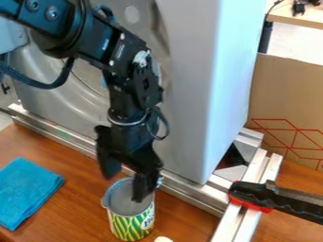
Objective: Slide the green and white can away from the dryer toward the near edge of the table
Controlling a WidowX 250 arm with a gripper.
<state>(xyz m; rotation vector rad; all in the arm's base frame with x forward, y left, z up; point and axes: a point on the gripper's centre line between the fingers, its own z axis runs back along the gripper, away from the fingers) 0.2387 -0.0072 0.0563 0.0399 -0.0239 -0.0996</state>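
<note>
Black and two-fingered, your gripper [124, 188] is hanging over the lower middle of the view, with the arm [129, 87] slanting in from the upper left. You are keeping its jaws parted: a gap is showing between them, and you are grasping nothing. One finger [142, 185] is dipping into the mouth of the can [132, 222], while the other is hanging higher, to the left in the view, by the far side of the rim. Whether either is touching the can, you cannot tell.

The can is standing upright and open-topped on the brown table [79, 205], its green, yellow and white label facing you. Just beside its base, at the bottom edge of the view, a pale thing [163, 239] is peeking in, too cut off to name.

To the left, you are seeing a blue cloth [26, 189] lying flat, well apart from the can. Behind the can, a metal rail [63, 135] is running along the foot of a big grey casing [195, 85]. At right, a black and red clamp [284, 201] is resting across more rails, and behind it a cardboard sheet [287, 101] with red lines is standing.
</note>
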